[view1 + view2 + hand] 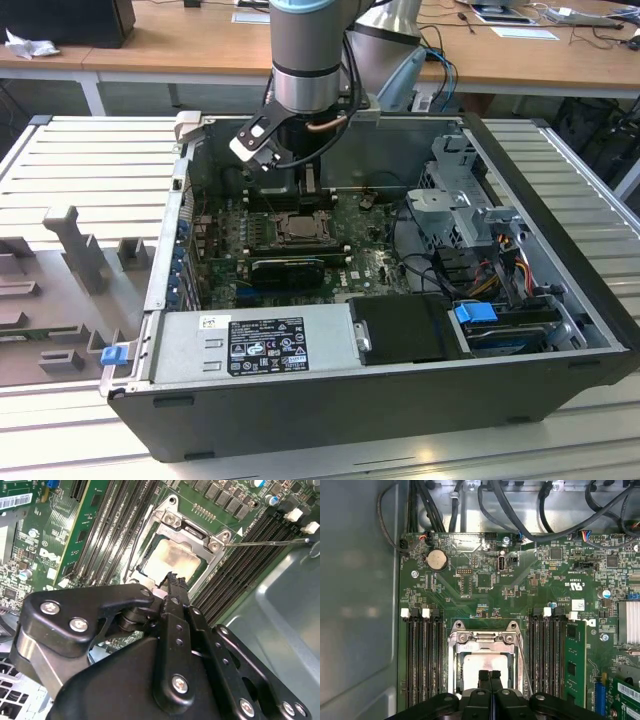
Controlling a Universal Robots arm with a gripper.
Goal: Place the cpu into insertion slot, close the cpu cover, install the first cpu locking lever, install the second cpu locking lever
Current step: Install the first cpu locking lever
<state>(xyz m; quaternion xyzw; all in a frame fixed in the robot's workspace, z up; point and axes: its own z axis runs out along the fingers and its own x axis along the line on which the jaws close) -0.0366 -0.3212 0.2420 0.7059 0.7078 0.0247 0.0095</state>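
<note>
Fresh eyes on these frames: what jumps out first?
In the exterior view, the grey arm reaches down into the open computer case. In the first wrist view the black claw, shut, sits right over the pale cpu, which is framed by the silvery cpu cover between the black memory slots.
</note>
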